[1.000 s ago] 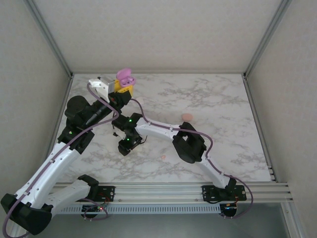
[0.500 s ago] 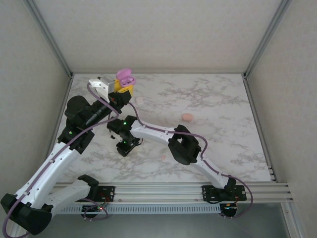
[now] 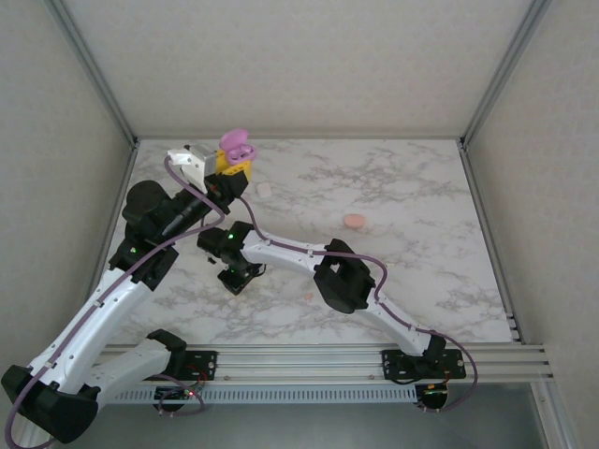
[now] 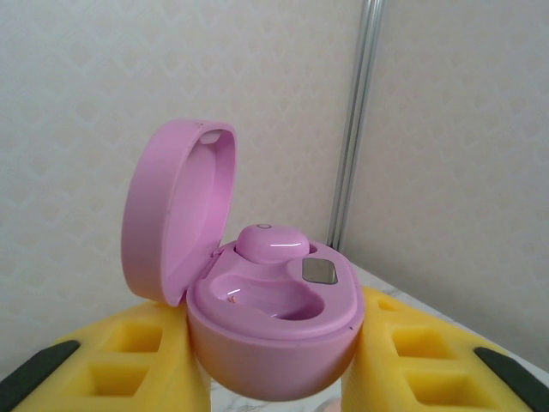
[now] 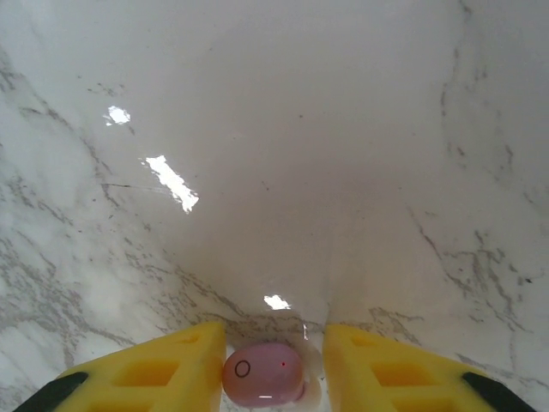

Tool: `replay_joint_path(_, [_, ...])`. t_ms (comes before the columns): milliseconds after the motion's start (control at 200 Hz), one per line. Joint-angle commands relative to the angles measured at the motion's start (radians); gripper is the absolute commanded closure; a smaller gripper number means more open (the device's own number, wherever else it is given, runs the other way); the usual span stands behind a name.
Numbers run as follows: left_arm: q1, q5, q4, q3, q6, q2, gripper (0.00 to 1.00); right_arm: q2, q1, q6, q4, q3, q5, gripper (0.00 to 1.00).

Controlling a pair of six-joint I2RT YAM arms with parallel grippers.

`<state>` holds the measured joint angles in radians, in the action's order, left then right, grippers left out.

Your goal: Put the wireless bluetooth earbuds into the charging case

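Note:
My left gripper (image 3: 234, 161) is raised at the back left, shut on an open purple charging case (image 3: 236, 146). In the left wrist view the gripper (image 4: 274, 365) clamps the case (image 4: 274, 330) between yellow fingers (image 4: 111, 360). Its lid stands up on the left. One purple earbud (image 4: 271, 243) sits in the far slot and the near slot is bare. My right gripper (image 3: 234, 279) is down at the table. In the right wrist view the gripper (image 5: 274, 371) straddles a purple earbud (image 5: 257, 374) lying on the marble. The left finger (image 5: 163, 371) touches the bud, and a narrow gap remains at the right finger (image 5: 386, 369).
A small whitish patch (image 3: 265, 190) lies right of the raised case. A pink-orange rounded piece (image 3: 354, 221) rests mid-table and a tiny pink speck (image 3: 310, 296) lies near the right arm's elbow. Walls and metal posts (image 3: 108, 89) ring the marble table (image 3: 421, 253).
The right arm has shifted slightly left, and its jaws have narrowed around the purple earbud. The left arm and case have held still.

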<state>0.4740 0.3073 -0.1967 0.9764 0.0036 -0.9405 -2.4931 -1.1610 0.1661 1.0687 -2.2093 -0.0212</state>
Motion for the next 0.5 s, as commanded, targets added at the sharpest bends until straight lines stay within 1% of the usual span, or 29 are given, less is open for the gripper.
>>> replay_joint_path(0, [-0.008,-0.008,-0.010,0.018,0.013,0.006,0.70,0.032,-0.012,0.035,0.037,0.049,0.059,0.65])
replay_joint_path(105, [-0.008,-0.010,-0.010,0.019,0.013,0.005,0.70,0.076,-0.006,0.061,0.020,0.096,0.091,0.65])
replay_joint_path(250, [-0.008,-0.007,-0.010,0.024,0.011,-0.004,0.70,0.165,0.020,0.114,-0.048,0.211,0.113,0.67])
replay_joint_path(425, [-0.008,-0.003,-0.012,0.028,0.009,-0.012,0.70,0.288,0.075,0.197,-0.133,0.401,0.126,0.67])
replay_joint_path(496, [-0.008,-0.003,-0.015,0.027,0.007,-0.016,0.70,0.347,0.113,0.244,-0.178,0.505,0.127,0.67])
